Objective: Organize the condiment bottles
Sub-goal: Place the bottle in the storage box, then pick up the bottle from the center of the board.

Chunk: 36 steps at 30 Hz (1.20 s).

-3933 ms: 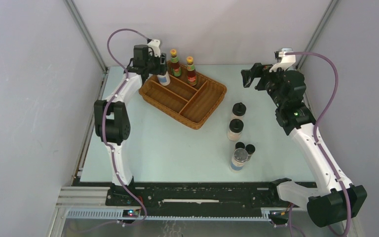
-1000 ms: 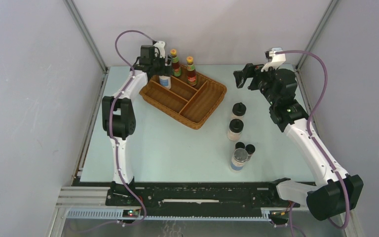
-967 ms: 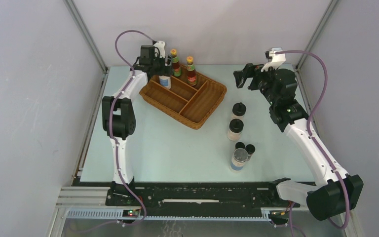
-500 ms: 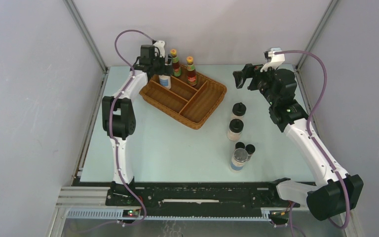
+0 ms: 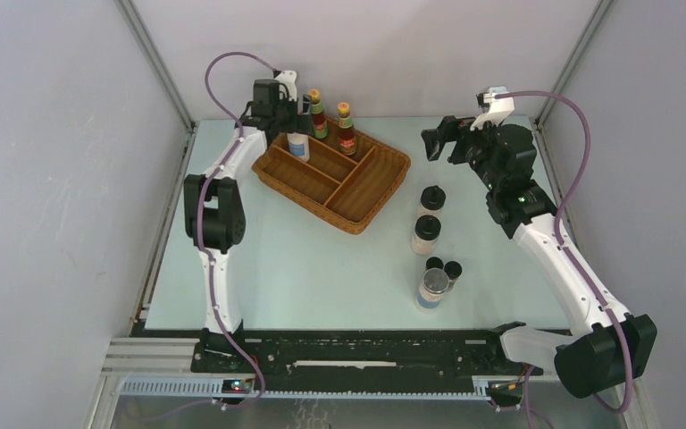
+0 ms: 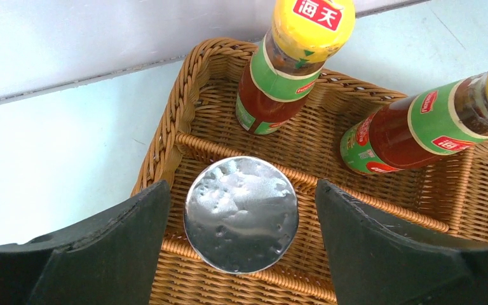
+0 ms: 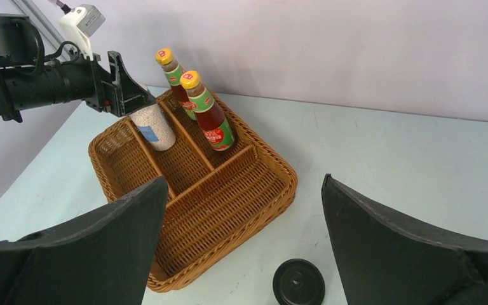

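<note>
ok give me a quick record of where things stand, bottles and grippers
stowed: two sauce bottles and one silver-lidded jar, in neighbouring compartments of the wicker tray
loose: two black-capped shakers, two dark vials, second jar, on the table
left gripper: open, astride the stowed jar, gaps both sides
right gripper: open, empty, above the table right of the tray

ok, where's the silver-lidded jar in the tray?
Top view, far left: the silver-lidded jar stands at the wicker tray's far end, inside the open left gripper, beside the sauce bottles.
</note>
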Available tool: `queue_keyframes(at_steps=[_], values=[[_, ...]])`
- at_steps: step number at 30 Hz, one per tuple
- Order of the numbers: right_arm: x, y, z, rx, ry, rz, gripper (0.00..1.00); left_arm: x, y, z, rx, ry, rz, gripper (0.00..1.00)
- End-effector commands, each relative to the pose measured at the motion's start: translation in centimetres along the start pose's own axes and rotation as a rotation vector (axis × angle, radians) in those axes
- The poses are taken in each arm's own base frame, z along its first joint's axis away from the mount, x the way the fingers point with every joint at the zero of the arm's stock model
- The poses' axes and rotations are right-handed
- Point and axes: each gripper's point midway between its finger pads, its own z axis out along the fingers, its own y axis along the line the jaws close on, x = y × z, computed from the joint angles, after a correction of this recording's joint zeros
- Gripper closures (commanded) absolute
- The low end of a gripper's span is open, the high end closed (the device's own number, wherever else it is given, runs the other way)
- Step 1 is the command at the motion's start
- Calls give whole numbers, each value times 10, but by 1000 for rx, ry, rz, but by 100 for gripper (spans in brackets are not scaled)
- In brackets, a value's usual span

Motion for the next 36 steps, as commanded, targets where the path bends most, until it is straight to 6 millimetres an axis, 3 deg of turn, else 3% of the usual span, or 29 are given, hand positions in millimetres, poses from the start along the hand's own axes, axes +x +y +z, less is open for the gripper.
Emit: queue_keyframes(at_steps=[1, 8, 11, 14, 19, 22, 26, 36], values=[[-5, -1, 2, -3, -18, -18, 0, -91, -8, -46, -5, -210, -9, 11], [5, -5, 7, 9, 36, -11, 0, -122, -14, -76, -14, -288, -18, 6], [2, -3, 4, 5, 55, -18, 0, -137, -18, -98, -17, -340, -29, 6], [-4, 0, -1, -4, 75, -33, 0, -154, -28, -131, -13, -405, -55, 6], [-10, 10, -9, -46, 131, -44, 3, -164, -49, -197, -15, -470, -64, 6], [-6, 19, -12, -65, 165, -41, 3, -159, -55, -233, -35, -498, -63, 6], [8, 29, -17, -79, 215, -51, 0, -140, -61, -266, -48, -507, -81, 6], [61, 33, -52, -36, 310, -21, 0, -89, -93, -316, -34, -510, -95, 0]])
